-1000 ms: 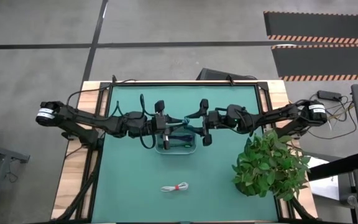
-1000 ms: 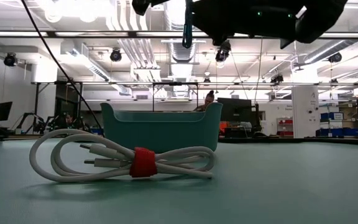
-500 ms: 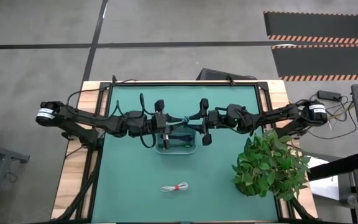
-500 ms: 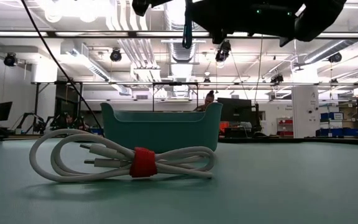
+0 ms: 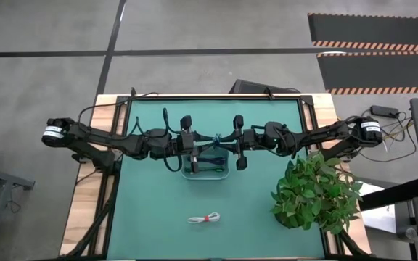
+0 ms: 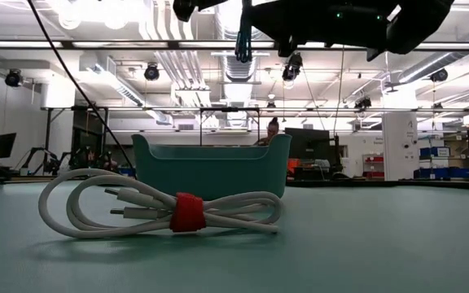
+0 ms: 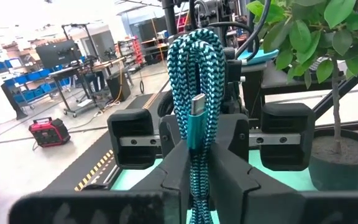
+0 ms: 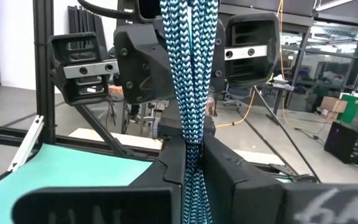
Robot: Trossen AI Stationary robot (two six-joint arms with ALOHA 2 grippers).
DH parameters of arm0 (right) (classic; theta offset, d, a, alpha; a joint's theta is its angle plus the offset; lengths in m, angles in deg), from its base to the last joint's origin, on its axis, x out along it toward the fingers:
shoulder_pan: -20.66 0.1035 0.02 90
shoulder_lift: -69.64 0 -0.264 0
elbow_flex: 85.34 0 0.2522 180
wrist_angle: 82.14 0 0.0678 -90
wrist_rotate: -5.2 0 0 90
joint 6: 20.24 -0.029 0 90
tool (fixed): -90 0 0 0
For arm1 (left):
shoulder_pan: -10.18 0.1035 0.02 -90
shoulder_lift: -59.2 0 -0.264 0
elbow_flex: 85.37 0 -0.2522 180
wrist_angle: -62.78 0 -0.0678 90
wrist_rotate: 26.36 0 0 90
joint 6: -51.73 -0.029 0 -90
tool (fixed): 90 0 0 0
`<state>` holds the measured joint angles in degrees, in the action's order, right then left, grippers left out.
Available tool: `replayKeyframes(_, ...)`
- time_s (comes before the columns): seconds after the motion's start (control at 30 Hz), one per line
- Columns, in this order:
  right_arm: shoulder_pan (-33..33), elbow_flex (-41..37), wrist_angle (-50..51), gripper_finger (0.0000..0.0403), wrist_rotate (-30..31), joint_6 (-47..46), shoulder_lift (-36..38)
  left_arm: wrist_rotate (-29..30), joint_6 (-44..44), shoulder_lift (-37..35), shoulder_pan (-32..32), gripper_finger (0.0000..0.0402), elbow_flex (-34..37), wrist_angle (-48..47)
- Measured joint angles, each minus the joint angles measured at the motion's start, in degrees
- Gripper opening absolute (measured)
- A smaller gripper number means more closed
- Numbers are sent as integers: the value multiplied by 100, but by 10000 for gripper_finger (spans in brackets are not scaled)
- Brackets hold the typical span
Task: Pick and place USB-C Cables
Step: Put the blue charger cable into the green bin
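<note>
Little has shifted in the past second: the dangling end of the teal cable [image 6: 242,37] hangs at much the same height in the low view, and both arms hold the positions they had above the tray [image 5: 224,171].

Both pairs of jaws are clamped on the same braided teal cable, each from its own side. The left gripper [image 7: 194,163] pinches the folded bundle between its fingers, the silver plug standing upright at the fold. The right gripper [image 8: 193,157] squeezes the strands from the opposite side, with the left gripper's housing directly facing it. The shared hold looks like a handover in mid-air, or a joint steadying of the bundle before it goes down into the tray below; which arm will let go cannot be read from here.

In the overhead view the two grippers meet over the tray at mid-table, the left gripper [image 5: 188,142] and the right gripper [image 5: 236,142] nearly touching. Dark cable bundles already lie inside the tray.

Well apart from it, toward the table's near edge, the white cable [image 6: 163,210] with its red tie lies loosely coiled on the green mat [image 5: 267,225], waiting its turn. A potted plant [image 5: 315,190] stands at the right side of the mat.

Beyond the table lies an open workshop: bright ceiling lights, ducting, shelving with blue bins and, far back, a seated person [image 6: 273,130] at a monitor.
</note>
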<state>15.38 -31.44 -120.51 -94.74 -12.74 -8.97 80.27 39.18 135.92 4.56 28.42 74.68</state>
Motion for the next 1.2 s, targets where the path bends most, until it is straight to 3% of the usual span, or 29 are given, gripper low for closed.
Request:
replayKeyframes(0.33,1,-2,193,22,9,-93,13,-7,-41,-14,0,76,5,-255)
replayKeyframes(0.5,0,-2,262,22,63,-167,17,-12,-24,-121,0,121,58,-457)
replayKeyframes(0.7,0,-2,288,21,111,-250,17,-15,-22,-679,0,190,148,-1321)
replayKeyframes(0.83,0,23,476,21,177,-345,17,-17,-29,-1280,0,209,356,-1775)
replayKeyframes(1.0,2,822,2199,21,424,-312,-6,15,-31,-2072,0,212,759,-1755)
replayKeyframes(1.2,0,2224,4804,22,708,-237,-116,841,-125,-2825,0,212,1347,-850)
